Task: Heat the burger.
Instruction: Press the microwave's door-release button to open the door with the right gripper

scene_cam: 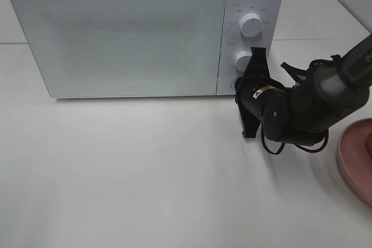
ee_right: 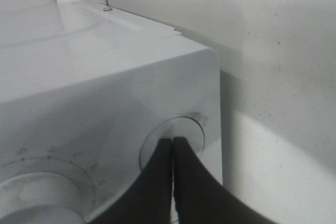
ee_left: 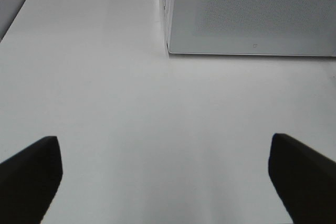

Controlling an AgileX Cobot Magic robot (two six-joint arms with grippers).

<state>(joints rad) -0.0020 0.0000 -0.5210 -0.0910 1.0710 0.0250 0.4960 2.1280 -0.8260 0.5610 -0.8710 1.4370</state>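
Note:
The white microwave [scene_cam: 116,33] stands at the back of the table with its door shut. My right gripper [scene_cam: 238,83] is shut, its tips against the round button [ee_right: 185,128] at the bottom of the control panel, below the two knobs [scene_cam: 251,24]. In the right wrist view the closed fingertips [ee_right: 167,153] touch that button. My left gripper [ee_left: 168,182] is open and empty above bare table, facing the microwave's lower left corner [ee_left: 252,9]. It is out of the high view. Of the burger only a brown sliver [scene_cam: 369,137] shows at the right edge, over the pink plate.
The round pink plate [scene_cam: 354,161] lies at the right edge of the table, partly cut off, just right of my right arm. White table surface [scene_cam: 128,172] stretches in front of the microwave.

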